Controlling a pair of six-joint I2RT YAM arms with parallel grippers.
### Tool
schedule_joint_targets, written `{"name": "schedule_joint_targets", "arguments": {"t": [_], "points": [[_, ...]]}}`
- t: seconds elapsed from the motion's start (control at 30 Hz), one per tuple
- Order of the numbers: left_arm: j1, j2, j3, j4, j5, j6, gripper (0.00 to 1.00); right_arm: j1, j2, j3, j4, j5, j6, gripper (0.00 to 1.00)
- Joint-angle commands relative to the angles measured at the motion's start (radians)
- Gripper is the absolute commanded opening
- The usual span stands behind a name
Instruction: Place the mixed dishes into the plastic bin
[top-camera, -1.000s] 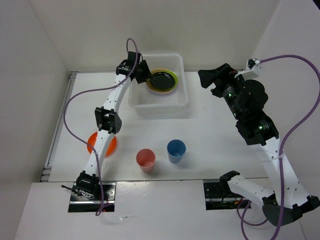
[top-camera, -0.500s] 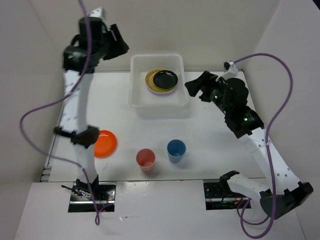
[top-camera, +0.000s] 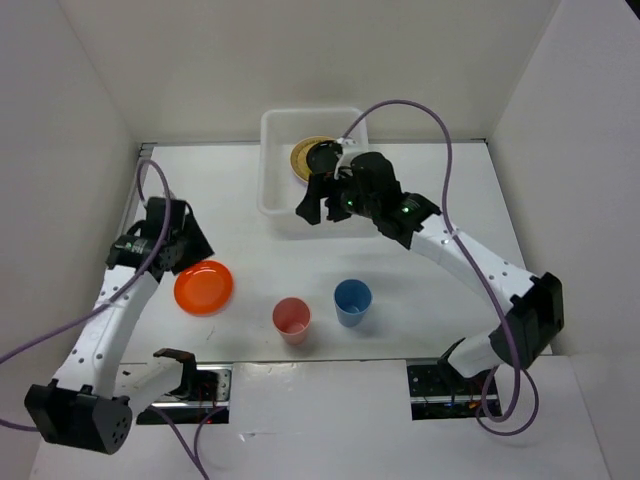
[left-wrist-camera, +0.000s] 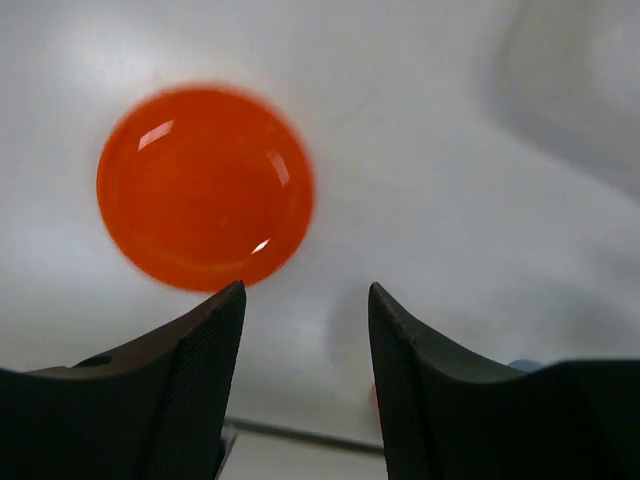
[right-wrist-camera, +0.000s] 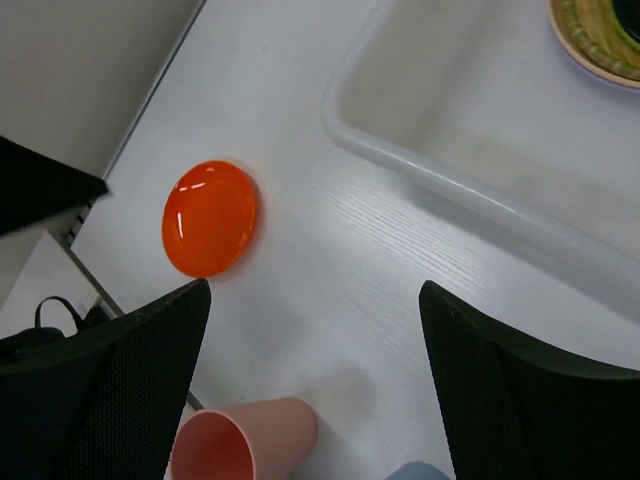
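On the white table (top-camera: 430, 215), seen from the top camera, largest item first:

1. White translucent rectangular plastic bin (top-camera: 268, 160). It sits at twelve o'clock, against the back wall. It is the destination for everything else.
2. Stack of round plastic plates (top-camera: 302, 160). It lies inside the bin, toward its far side. A black plate is on top and a yellow lattice rim shows around it. The lower plates are partly hidden by the right arm. Judged done.
3. Round orange plastic plate (top-camera: 203, 287). It lies flat on the table at eight o'clock, well apart from the bin and not yet binned.
4. Left gripper (left-wrist-camera: 305, 300). It hangs near the orange plate, at the plate's ten o'clock. The fingers are spread with nothing between them. In the wrist view the plate lies ahead of the fingertips, not between them.
5. Right gripper (right-wrist-camera: 315, 290). It hovers over the near-left part of the bin, its camera looking toward seven o'clock. The fingers are spread wide and carry nothing.
6. Small pink-red plastic cup (top-camera: 291, 318). It stands upright at six o'clock.
7. Small blue plastic cup (top-camera: 352, 300). It stands upright near the pink-red cup, at that cup's two o'clock, and the two do not touch.

Step in hand, as a judgement: the left arm's approach to the orange plate. The next move calls for lowering onto the plate's near rim and closing on that thin edge. The plate then needs carrying toward one o'clock and releasing over the stack. The two cups are left for afterwards.
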Motion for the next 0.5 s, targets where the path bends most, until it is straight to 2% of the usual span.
{"name": "schedule_joint_targets", "arguments": {"t": [0.0, 0.1, 0.23, 0.33, 0.37, 0.47], "points": [[0.083, -0.104, -0.183, 0.039, 0.165, -0.093, 0.60, 0.042, 0.092, 0.112, 0.013, -0.060, -0.067, 0.89], [0.162, -0.176, -0.260, 0.074, 0.257, -0.149, 0.53, 0.053, 0.184, 0.161, 0.002, -0.099, -0.091, 0.89], [0.243, -0.213, -0.323, 0.094, 0.317, -0.214, 0.53, 0.071, 0.240, 0.183, 0.014, -0.145, -0.101, 0.88], [0.266, -0.236, -0.378, 0.129, 0.417, -0.289, 0.53, 0.072, 0.250, 0.192, 0.027, -0.154, -0.110, 0.88], [0.275, -0.248, -0.444, 0.145, 0.444, -0.318, 0.52, 0.072, 0.250, 0.192, 0.027, -0.163, -0.119, 0.88], [0.275, -0.323, -0.523, 0.169, 0.472, -0.419, 0.51, 0.072, 0.273, 0.212, 0.027, -0.181, -0.143, 0.88]]}}
